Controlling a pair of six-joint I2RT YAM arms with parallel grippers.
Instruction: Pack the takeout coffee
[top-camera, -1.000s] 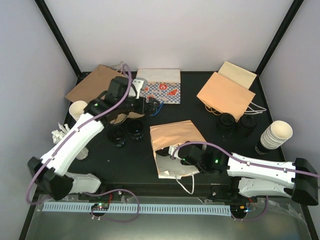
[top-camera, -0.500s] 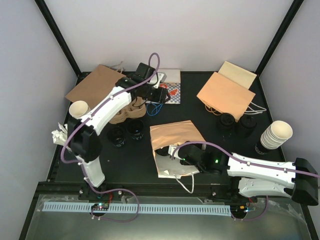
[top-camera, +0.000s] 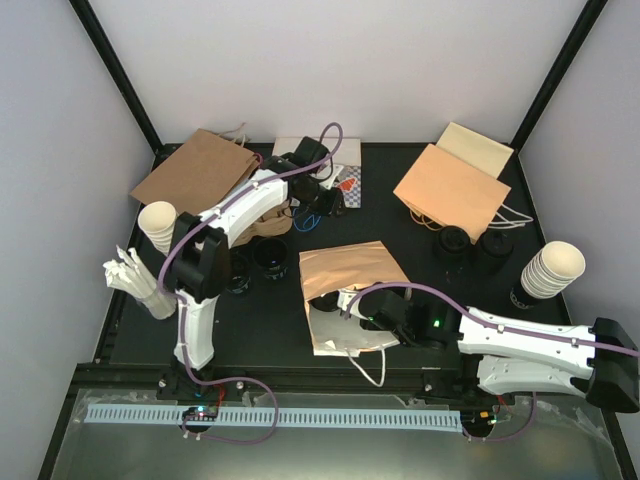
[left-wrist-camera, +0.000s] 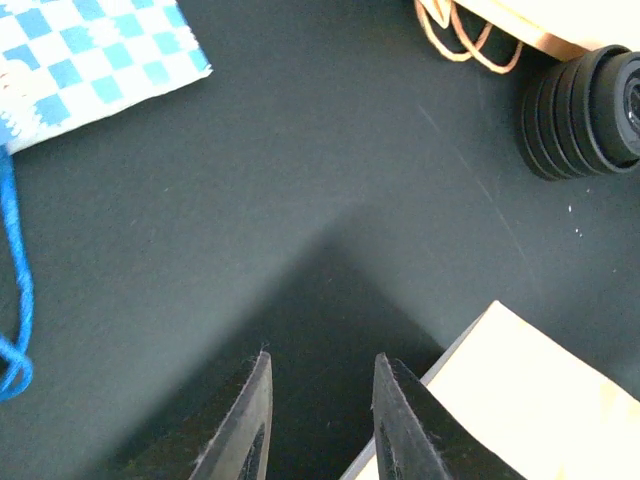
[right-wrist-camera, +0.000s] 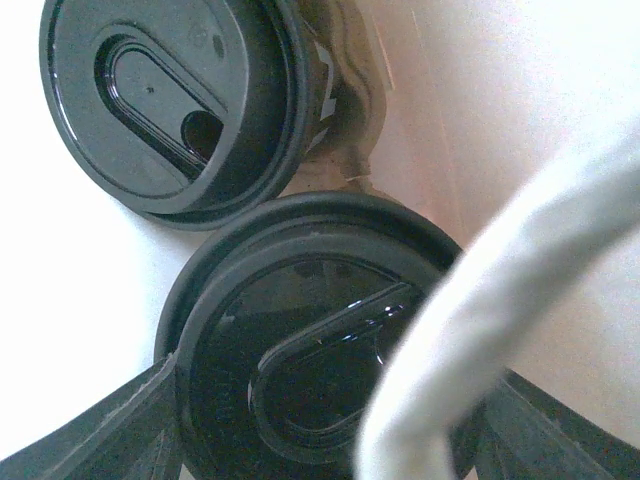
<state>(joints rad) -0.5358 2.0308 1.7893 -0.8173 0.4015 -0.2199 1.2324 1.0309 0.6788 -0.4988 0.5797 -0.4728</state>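
Coffee cups with black lids are grouped around the brown bag, which lies flat in the middle of the table. Two of them are inside the brown bag, lids facing the right wrist camera: the held cup and, right beside it and deeper in, the inner cup.

The right fingers reach into the mouth of the brown bag, spread as wide as the held cup's lid and closed on it from both sides. One finger lies against the rim. The other comes up to the rim just behind the white handle of the brown bag, which loops across the view.

A left pair of cups stands just off the left edge of the brown bag, one partly under the left arm. A right pair stands off its right side, a little farther back.

The left fingers hover over bare table beyond the far left corner of the brown bag. They are nearly together, with only a narrow gap between them, and they hold and touch nothing. A checkered bag and a blue cord lie on the side of them away from the brown bag.
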